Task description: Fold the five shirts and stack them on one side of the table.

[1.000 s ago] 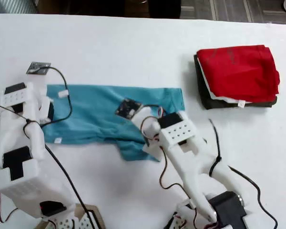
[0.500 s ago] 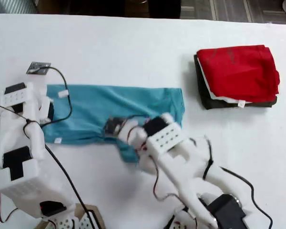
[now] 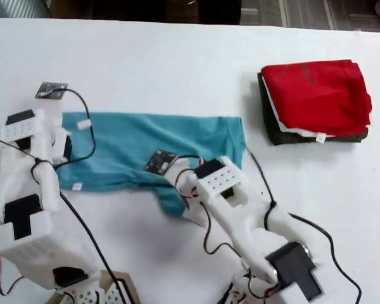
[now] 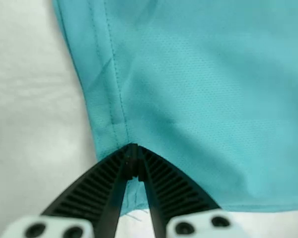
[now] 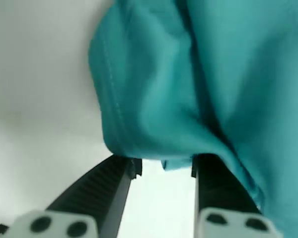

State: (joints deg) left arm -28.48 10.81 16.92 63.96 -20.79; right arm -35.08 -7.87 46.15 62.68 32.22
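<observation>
Teal fabric shirt (image 3: 133, 142) lies flat on the white table (image 3: 177, 57), left of the middle, with its long axis parallel to the near edge. Nearest that edge, a loose sleeve flap (image 3: 174, 201) juts from the shirt's long side toward the arms. The right gripper (image 5: 164, 166) sits right at this flap with its jaws apart; the hemmed rim lies just ahead of the fingertips and nothing is gripped yet. This is plainly the nearer arm to the flap. Toward the table's left edge, the left gripper (image 4: 133, 157) is clamped on the hem at the shirt's short end. The coming move likely turns on the flap lying just ahead of the open right jaws — it would be carried across the long axis, away from the near edge. Farther off, toward the far right corner, a folded red shirt (image 3: 316, 95) tops a folded dark shirt (image 3: 272, 136) — well apart from the teal one.
</observation>
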